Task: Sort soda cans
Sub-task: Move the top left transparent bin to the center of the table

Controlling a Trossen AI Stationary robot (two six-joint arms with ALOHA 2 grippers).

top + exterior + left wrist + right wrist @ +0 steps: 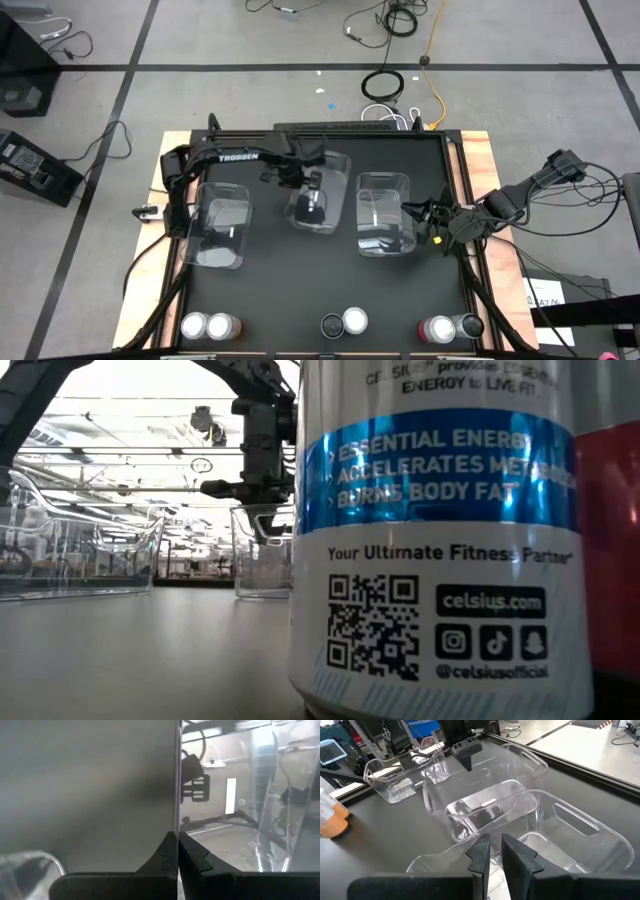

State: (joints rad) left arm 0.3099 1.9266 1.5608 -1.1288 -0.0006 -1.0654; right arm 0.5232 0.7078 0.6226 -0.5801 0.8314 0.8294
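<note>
Several soda cans stand along the table's near edge: a silver-topped one and an orange one (222, 325) at the left, a dark (332, 325) and a silver-topped one in the middle, a red (438, 328) and a dark one at the right. Three clear bins sit mid-table. Above the middle bin (322, 195) my left gripper (314, 203) points down, shut on its wall. My right gripper (424, 214) is at the right bin's (385, 212) right side, slightly open and empty. My left gripper pinches the middle bin's thin clear wall (177, 795) between its two fingers, from above, pointing down; the wall shows edge-on running out from the fingertips (170, 851). The bin's bottom (262, 592) looks level with the table. My right gripper is at the right bin's right end with nothing between its two fingers. It comes from the table's right, slanting down. The bin stands upright, open side up.
The left bin (220, 228) stands apart toward the left arm's base. A white can with a blue band (430, 540) and a red can (612, 560) fill the low view close up. Bare black table lies between the bins and the cans.
</note>
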